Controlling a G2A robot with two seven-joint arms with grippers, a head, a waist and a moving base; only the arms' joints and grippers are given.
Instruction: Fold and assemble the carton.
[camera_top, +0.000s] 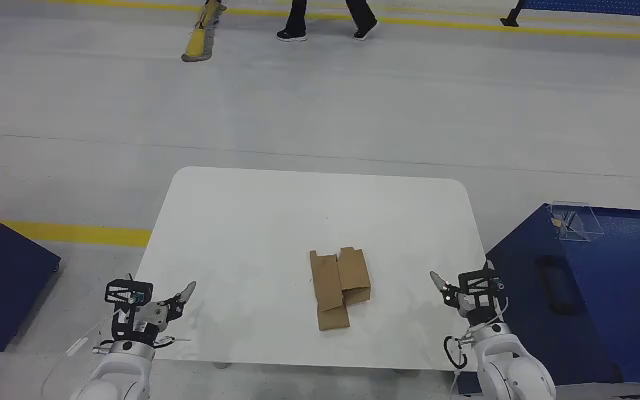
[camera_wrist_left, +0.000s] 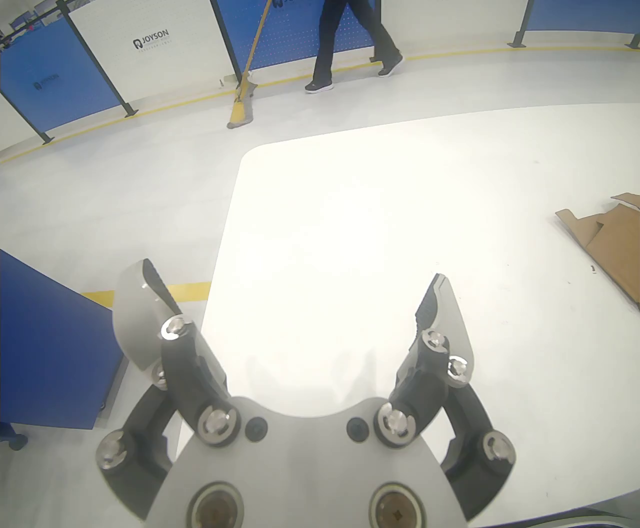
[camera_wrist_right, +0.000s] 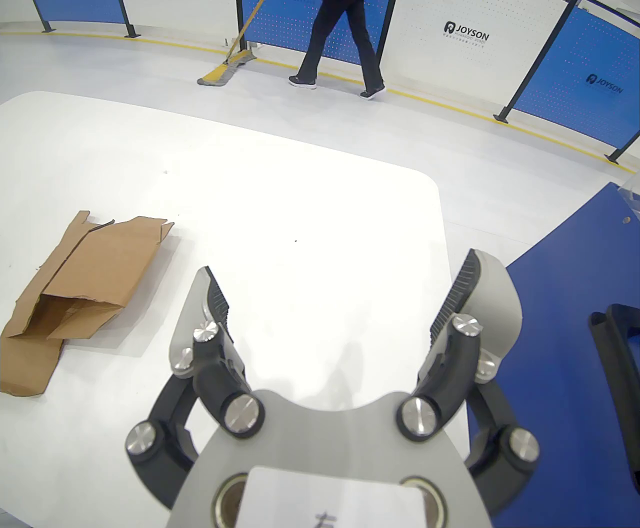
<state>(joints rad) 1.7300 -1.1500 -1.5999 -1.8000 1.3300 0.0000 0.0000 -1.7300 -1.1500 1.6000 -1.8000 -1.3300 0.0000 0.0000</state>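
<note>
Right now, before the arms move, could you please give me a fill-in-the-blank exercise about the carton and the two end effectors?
1. The brown cardboard carton lies on the white ___.
2. The left end effector is wide ___.
3. The right end effector holds ___.
4. The carton touches ___ end effector.
Missing words: table; open; nothing; neither.

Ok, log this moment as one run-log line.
carton: flattened, lying on table | left gripper: open, empty, apart from carton | right gripper: open, empty, apart from carton | assembly: not begun
</note>
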